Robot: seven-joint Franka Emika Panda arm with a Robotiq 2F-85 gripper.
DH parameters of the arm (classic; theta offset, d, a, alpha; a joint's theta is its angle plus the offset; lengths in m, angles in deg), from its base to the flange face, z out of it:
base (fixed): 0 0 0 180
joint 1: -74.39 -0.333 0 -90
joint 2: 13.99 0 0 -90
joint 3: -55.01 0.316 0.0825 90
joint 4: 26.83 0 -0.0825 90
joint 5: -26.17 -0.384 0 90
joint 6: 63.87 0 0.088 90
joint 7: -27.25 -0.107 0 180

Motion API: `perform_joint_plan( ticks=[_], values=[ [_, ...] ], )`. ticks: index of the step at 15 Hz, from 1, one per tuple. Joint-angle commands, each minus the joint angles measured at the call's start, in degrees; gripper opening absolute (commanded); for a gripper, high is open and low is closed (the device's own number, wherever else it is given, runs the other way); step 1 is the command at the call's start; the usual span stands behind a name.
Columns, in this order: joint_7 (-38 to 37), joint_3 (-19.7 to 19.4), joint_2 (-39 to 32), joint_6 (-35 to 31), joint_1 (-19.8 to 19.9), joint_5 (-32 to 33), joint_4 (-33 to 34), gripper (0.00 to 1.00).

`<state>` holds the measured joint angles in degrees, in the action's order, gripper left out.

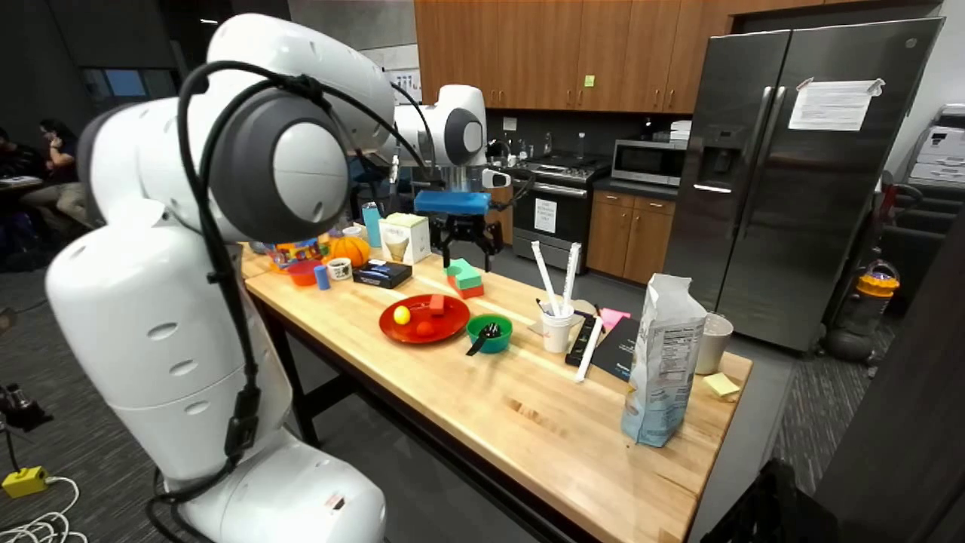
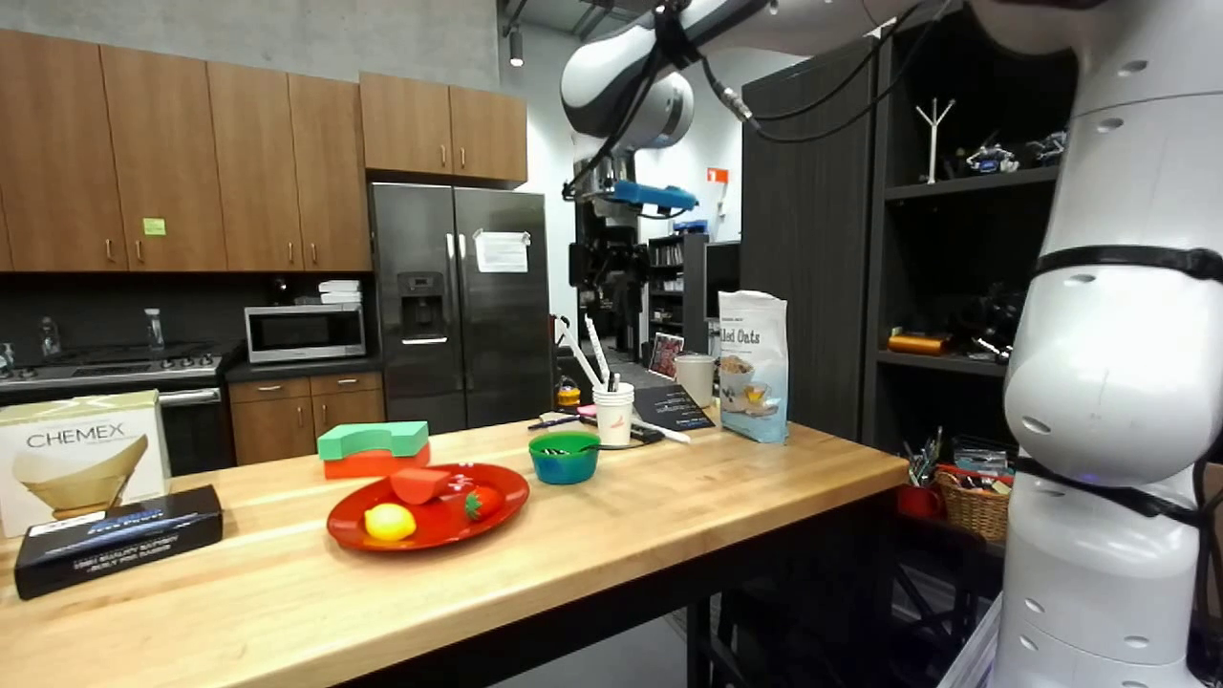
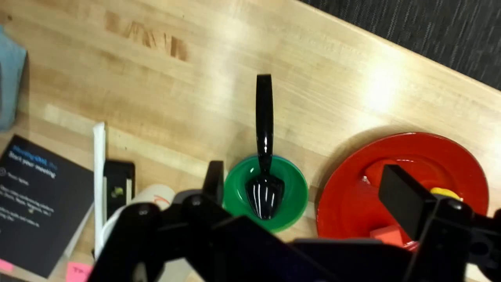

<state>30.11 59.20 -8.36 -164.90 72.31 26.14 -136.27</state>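
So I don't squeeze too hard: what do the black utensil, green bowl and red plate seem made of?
Black utensil: probably glossy plastic; crisp white highlights streak it.
Green bowl: likely plastic, softly shiny; smooth, even color inside.
Red plate: glossy, with bright reflections; plastic or glazed ceramic, the look leaves it open.

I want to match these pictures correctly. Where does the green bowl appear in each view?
In an exterior view: green bowl, a little below the picture's middle.
In an exterior view: green bowl, lower half, slightly left of the middle.
Wrist view: green bowl, lower half, slightly right of the middle.
Shared landmark: red plate, beside the green bowl in every view.
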Motion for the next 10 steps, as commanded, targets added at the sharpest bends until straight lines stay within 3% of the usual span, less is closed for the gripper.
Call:
perform_joint_plan(
  ticks=[1,6,10],
  values=[
    [11.9,-1.0,-10.0,5.9,-0.4,-0.6,14.7,1.00],
    [22.3,-0.2,-21.6,18.8,0.4,-0.6,31.0,1.00],
    [22.0,1.3,-30.9,32.7,-0.4,-0.9,43.0,1.00]
  ],
)
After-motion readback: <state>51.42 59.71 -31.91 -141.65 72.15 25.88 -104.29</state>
